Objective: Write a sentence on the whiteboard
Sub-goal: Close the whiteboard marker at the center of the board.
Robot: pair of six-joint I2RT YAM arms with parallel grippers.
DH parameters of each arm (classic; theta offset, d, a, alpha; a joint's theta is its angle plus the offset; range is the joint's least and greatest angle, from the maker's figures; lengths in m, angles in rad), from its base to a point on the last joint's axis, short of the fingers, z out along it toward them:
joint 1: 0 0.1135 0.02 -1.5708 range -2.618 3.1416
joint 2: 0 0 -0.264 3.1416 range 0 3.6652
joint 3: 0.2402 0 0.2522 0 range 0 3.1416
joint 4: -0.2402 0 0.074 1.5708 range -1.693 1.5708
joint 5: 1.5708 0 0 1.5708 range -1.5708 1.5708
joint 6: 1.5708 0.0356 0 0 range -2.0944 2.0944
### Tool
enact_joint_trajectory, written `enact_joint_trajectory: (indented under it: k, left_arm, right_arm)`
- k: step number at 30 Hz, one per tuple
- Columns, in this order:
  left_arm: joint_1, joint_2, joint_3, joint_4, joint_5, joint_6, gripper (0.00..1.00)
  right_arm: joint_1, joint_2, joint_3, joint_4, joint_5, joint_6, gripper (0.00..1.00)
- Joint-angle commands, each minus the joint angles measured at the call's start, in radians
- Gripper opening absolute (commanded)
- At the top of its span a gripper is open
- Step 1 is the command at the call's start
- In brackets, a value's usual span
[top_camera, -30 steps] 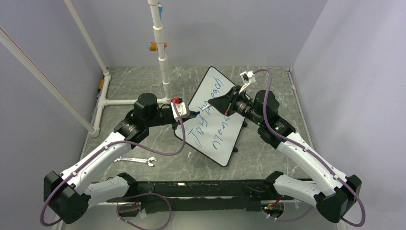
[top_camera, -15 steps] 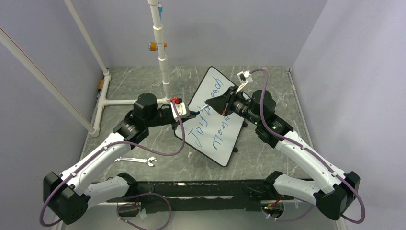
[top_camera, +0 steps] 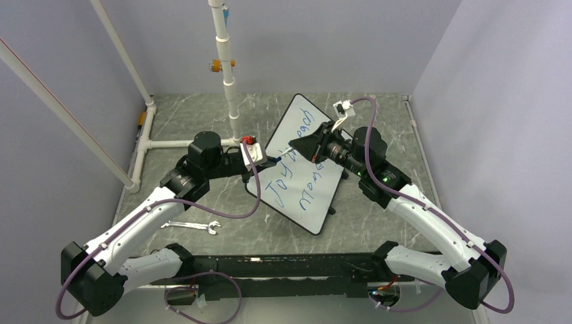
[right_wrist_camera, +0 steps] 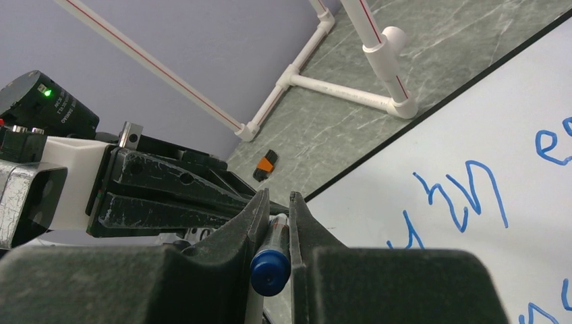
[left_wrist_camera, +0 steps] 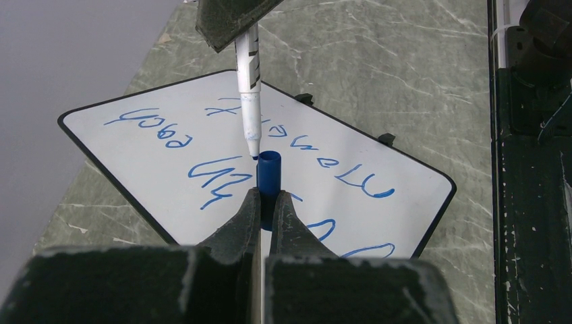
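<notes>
Both arms reached forward and bent inward, wrists roughly level, meeting nose to nose over the left half of the board. Left fingers were clamped on the blue cap, open end facing the other arm. Right fingers were clamped on the marker, tip pointed at the cap. The tip sat at the cap's mouth, just touching the rim as far as the left wrist view showed; I couldn't tell whether it had entered. The board stood propped at a slant mid-surface, turned diagonally. The blue sentence ran in two lines along its length, under both grippers.
</notes>
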Motion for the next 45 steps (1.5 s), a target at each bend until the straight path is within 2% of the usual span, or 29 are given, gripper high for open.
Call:
enact_joint_trajectory:
  k: [1,13,24,45]
  left_arm:
    - [-0.005,-0.014,0.021,0.017,-0.011,-0.025,0.00]
    - [-0.004,-0.007,0.040,-0.003,-0.027,-0.051,0.00]
    - [-0.005,-0.006,0.040,-0.010,-0.030,-0.046,0.00]
    - [-0.003,0.009,0.046,-0.004,-0.036,-0.076,0.00]
  right_arm:
    - [0.011,-0.005,0.029,0.027,0.011,-0.006,0.00]
    - [0.038,0.019,0.042,0.004,0.039,-0.026,0.00]
    - [0.039,-0.028,0.071,-0.037,0.094,-0.060,0.00]
    - [0.042,0.005,0.067,-0.024,0.035,-0.024,0.00]
